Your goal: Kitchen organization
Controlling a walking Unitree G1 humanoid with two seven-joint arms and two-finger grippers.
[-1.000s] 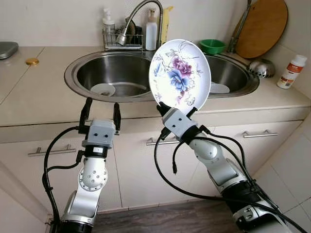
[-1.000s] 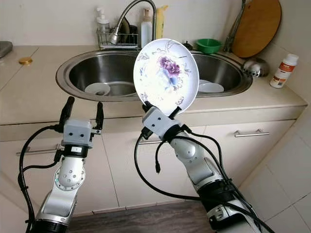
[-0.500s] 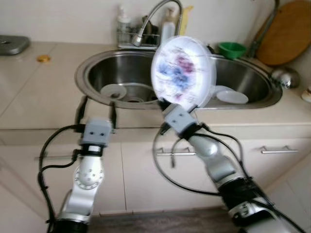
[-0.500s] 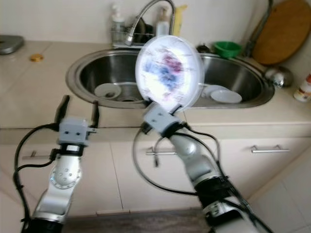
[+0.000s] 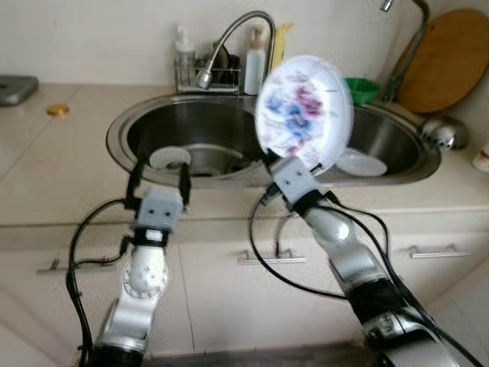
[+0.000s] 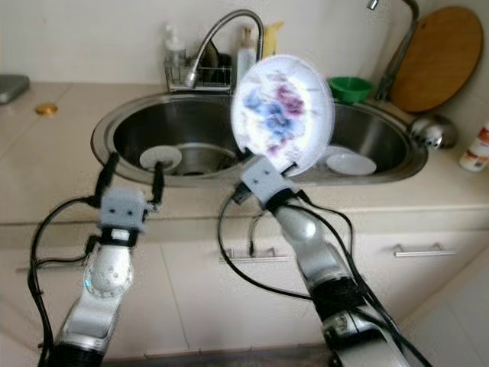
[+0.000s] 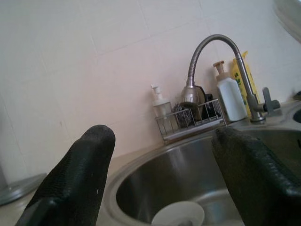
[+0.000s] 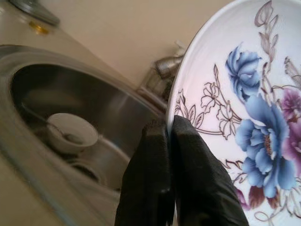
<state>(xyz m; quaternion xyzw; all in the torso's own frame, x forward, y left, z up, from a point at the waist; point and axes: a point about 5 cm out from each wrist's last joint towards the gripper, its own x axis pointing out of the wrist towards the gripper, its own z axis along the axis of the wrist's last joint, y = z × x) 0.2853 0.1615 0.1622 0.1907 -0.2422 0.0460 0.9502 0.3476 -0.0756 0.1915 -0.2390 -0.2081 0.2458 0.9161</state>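
White round plate with blue and purple flowers stands upright over the front rim of the steel double sink, its lower edge pinched by the right gripper. Left gripper, fingers spread, hovers beside it at the counter edge, well apart from the plate.

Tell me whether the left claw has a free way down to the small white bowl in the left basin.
Probably yes: the left claw is open, just before the small white bowl, nothing between them.

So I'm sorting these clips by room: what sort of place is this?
A home kitchen, most likely: a double steel sink with a faucet, soap bottles, and a wooden cutting board against the wall.
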